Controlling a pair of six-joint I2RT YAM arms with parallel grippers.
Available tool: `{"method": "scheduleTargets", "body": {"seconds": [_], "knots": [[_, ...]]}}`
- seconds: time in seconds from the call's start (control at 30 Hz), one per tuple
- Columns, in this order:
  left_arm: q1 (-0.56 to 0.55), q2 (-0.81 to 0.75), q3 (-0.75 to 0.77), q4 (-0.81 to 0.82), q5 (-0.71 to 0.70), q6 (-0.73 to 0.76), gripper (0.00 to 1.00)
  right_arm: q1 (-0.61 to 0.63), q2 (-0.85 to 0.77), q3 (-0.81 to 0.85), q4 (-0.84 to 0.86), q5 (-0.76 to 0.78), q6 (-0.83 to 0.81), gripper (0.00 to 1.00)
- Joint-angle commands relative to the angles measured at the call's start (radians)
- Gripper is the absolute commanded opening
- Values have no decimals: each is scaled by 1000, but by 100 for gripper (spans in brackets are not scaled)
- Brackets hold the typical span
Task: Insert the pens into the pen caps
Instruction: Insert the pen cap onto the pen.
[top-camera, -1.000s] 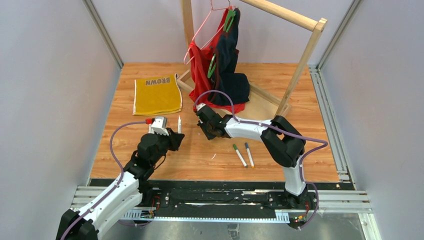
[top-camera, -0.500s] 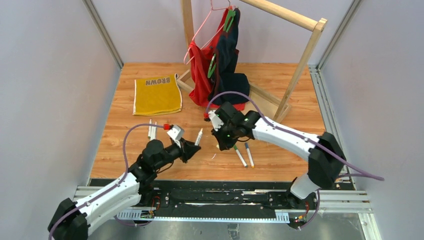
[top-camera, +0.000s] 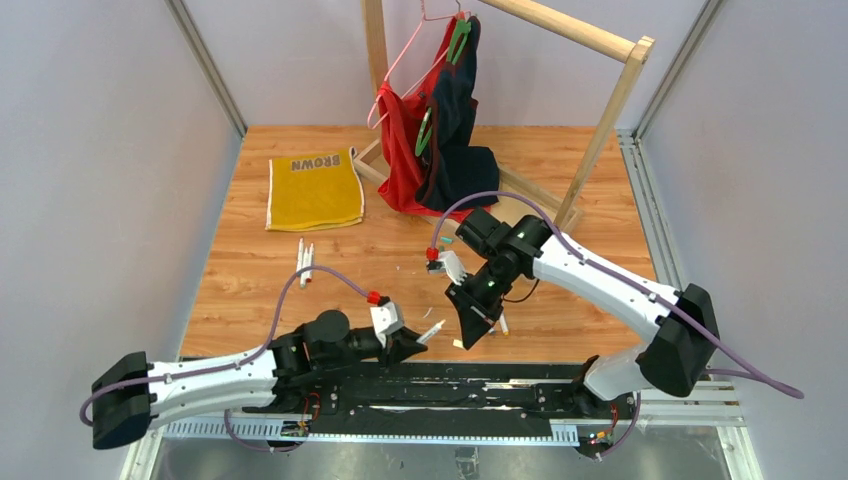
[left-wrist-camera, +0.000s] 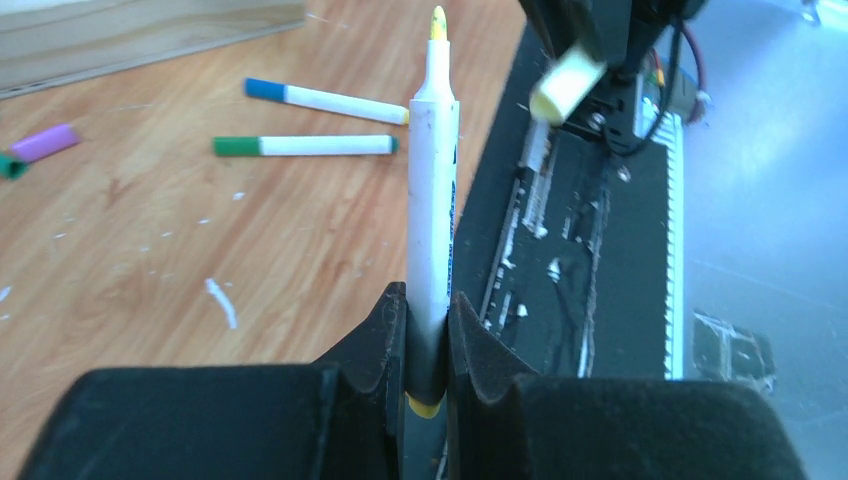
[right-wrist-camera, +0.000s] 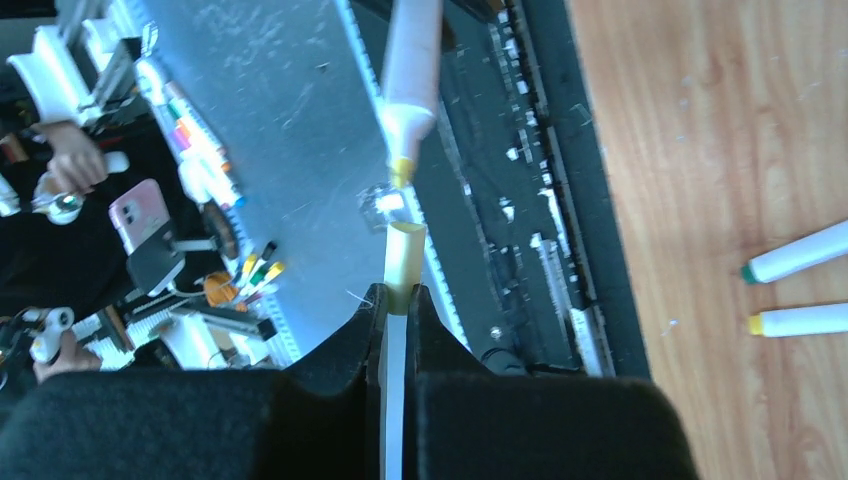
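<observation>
My left gripper is shut on the lower barrel of a white pen whose yellow tip points away from me. My right gripper is shut on a yellow pen cap with its open mouth outward. That pen's tip sits a short gap from the cap, nearly in line and not touching. In the top view both grippers meet over the front rail, left and right. Two capped pens, blue and green, lie on the wood. Three bare pens lie at the left.
A purple cap and a teal cap lie loose on the table. A yellow cloth lies at the back left. A wooden rack with hanging clothes stands at the back. The black rail runs along the near edge.
Both arms swung to the near edge. The left brought its pen to the right, the right carried the yellow cap towards it, and they now face each other.
</observation>
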Motion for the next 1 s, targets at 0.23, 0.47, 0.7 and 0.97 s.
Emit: {"method": "scheduleTargets", "body": {"seconds": [0.23, 0.47, 0.7, 0.97], "knots": [[-244, 122, 60, 51, -110, 118, 0, -6, -41, 88, -196, -131, -5, 1], [-269, 120, 60, 51, -131, 130, 0, 1, -31, 67, -196, -136, 4, 1], [-294, 124, 64, 51, -149, 141, 0, 2, -8, 54, -195, -131, 9, 1], [-308, 127, 66, 51, -153, 144, 0, 4, 21, 49, -195, -137, 12, 1]]}}
